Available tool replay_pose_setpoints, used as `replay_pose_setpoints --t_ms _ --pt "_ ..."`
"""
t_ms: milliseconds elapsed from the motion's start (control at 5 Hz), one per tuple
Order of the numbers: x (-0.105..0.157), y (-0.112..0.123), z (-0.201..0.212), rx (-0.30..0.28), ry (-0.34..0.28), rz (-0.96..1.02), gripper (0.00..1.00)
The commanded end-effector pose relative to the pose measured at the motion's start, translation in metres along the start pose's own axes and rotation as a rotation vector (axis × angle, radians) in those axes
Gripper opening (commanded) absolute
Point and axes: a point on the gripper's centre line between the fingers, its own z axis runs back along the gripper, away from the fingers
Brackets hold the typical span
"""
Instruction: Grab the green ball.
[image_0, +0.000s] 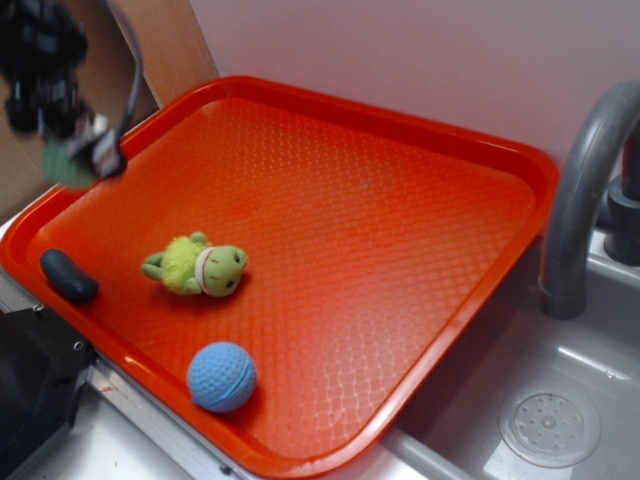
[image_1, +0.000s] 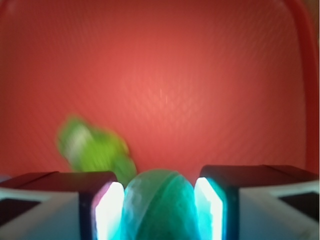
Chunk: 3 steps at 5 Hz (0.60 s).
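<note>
You're looking at an orange tray (image_0: 420, 140) filling most of the exterior frame. Left of centre lies a fuzzy yellow-green plush frog (image_0: 197, 266); the wrist view shows it blurred at lower left. A blue dimpled ball (image_0: 221, 376) sits near the tray's bottom edge, and a dark oblong object (image_0: 68, 275) rests by its left rim. At right you see a grey faucet (image_0: 585, 190) above a sink (image_0: 560, 400) with its drain (image_0: 549, 426).

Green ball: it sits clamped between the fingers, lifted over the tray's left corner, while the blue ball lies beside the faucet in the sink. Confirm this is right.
One detail is wrong. The blue ball lies on the orange tray, near its front edge, not in the sink; the exterior view shows it. The rest holds: the green ball sits clamped between the fingers, lifted over the tray's left corner.
</note>
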Motion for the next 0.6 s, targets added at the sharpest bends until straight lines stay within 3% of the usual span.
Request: replay_pose_setpoints --t_ms 0,200,400 --pt "0.064 -0.012 0.074 0.169 -0.185 0.262 0.00" --pt "0.069 -0.022 0.072 0.213 -0.194 0.257 0.00" --pt "0.064 -0.016 0.058 0.232 -0.187 0.248 0.00"
